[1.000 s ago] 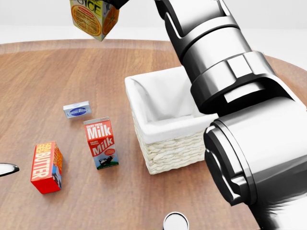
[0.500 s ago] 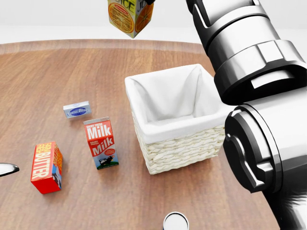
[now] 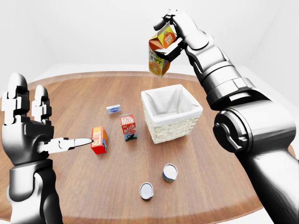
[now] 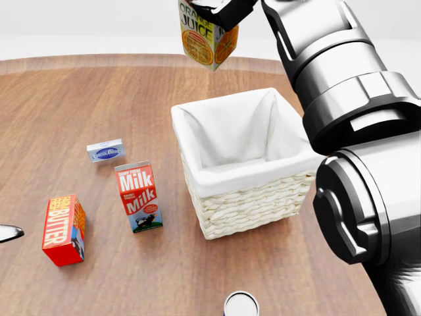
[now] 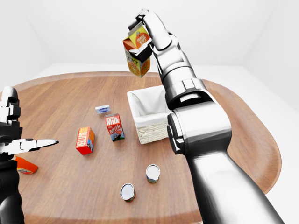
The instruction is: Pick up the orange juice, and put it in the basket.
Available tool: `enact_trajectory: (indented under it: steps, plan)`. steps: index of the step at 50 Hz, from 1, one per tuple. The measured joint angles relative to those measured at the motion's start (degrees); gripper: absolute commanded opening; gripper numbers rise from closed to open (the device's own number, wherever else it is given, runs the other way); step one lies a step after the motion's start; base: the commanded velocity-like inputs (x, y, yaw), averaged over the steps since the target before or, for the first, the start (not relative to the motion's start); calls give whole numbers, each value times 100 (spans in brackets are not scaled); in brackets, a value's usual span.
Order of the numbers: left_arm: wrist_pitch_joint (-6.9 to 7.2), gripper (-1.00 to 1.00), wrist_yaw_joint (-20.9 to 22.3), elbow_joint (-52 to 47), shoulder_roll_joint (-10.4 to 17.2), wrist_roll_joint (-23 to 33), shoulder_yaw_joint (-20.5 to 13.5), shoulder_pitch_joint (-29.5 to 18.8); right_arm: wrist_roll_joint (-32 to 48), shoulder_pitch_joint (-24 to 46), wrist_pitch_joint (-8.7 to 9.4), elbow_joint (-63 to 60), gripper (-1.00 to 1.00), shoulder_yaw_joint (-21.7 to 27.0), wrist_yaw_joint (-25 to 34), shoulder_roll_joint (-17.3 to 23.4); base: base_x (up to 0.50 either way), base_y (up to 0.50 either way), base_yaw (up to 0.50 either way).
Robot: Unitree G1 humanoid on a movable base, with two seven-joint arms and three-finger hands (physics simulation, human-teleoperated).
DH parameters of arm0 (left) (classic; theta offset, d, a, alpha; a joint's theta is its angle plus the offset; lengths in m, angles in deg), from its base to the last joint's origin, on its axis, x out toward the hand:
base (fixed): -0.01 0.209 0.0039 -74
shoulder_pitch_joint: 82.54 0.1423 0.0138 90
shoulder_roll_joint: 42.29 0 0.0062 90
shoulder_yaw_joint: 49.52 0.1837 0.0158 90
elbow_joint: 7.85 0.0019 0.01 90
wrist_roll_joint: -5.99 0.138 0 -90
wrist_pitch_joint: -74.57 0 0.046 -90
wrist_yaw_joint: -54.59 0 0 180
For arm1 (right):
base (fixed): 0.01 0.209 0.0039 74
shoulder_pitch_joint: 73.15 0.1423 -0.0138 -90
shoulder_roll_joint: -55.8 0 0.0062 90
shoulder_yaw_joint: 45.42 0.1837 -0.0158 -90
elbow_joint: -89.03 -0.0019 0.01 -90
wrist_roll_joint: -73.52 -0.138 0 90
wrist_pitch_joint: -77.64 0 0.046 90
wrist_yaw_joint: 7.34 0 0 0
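Juice carton (image 4: pixel 206 36): "ORANGE JUICE". Milk carton (image 4: pixel 138 195): "Milk". Butter box (image 4: pixel 63 230): "BUTTER".

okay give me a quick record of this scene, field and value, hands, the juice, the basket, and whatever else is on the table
right hand: shut on the orange juice carton, held high in the air
carton position: tilted, above the table, near the basket's upper-left rim in the left-eye view
basket: white-lined wicker, nothing visible inside
left hand: open, empty, raised at left
table: round, wooden
milk carton: upright, left of basket
butter box: left of milk
small blue-white box: above milk in head view
two cans: at the bottom, below the basket
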Motion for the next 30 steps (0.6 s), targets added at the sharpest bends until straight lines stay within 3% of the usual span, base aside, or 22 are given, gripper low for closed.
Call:
enact_trajectory:
  steps: [30]
  plan:
    - [0,100,5,34,-3,4,4,-15,633,-476,0,56,-100,37,-221,-78,0,0,0]
